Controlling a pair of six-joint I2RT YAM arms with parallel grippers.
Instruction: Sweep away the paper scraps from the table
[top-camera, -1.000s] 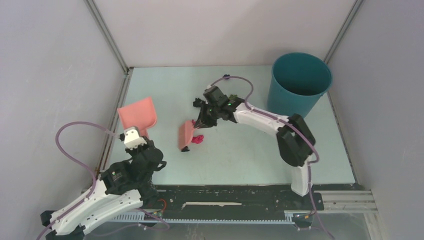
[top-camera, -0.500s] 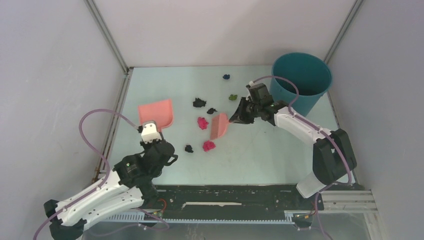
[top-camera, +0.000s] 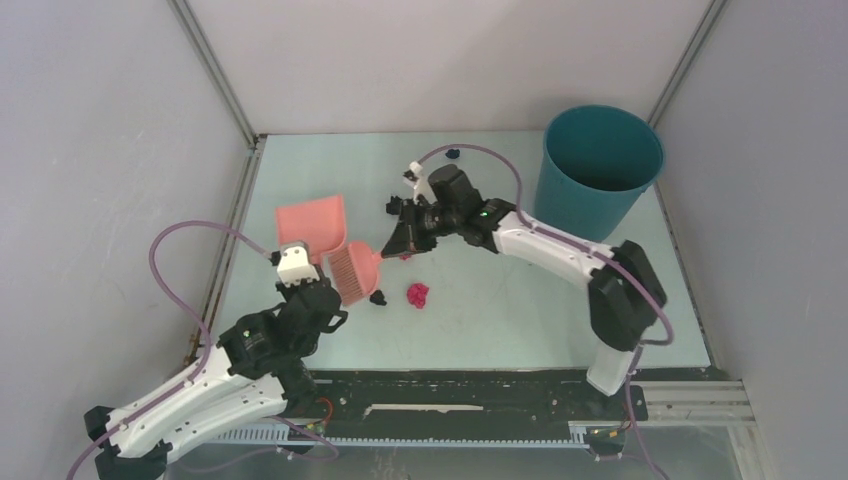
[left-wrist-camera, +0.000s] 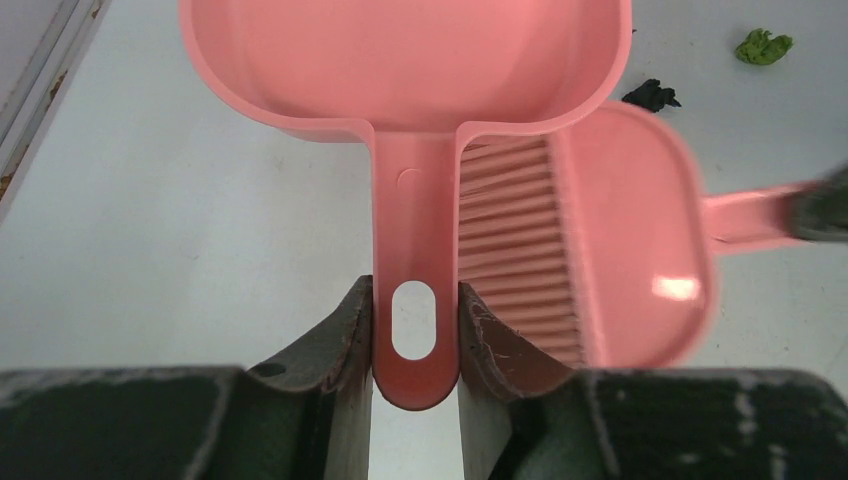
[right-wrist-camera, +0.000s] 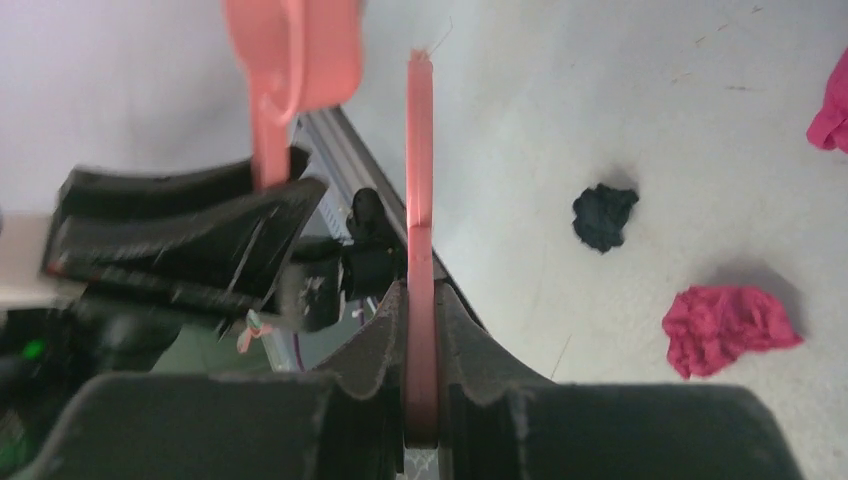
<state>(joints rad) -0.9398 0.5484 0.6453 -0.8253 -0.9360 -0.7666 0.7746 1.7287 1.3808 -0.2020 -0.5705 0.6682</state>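
Left gripper: jaws clenched on the flat handle of a pink plastic dustpan, one finger on each side of the hang-hole. The pan mouth points away from the arm, toward the far wall.

Right gripper: jaws clamped on the thin handle of a pink plastic hand brush. The brush head sits just beside the dustpan handle, on its right, with the bristles turned toward it. Contact between the two cannot be confirmed.

The paper scraps lie scattered on the pale mint-green flat table:
- A magenta crumpled paper wad lies mid-table, near the brush head.
- A small black paper wad lies just beside the brush head.
- A dark blue paper wad lies close to the far edge, well apart from both tools.
- In the left wrist view, a green paper wad lies beyond the brush.
- A second black wad lies just past the brush's far rim.

A teal round plastic bin stands upright in the far right corner, well apart from the dustpan
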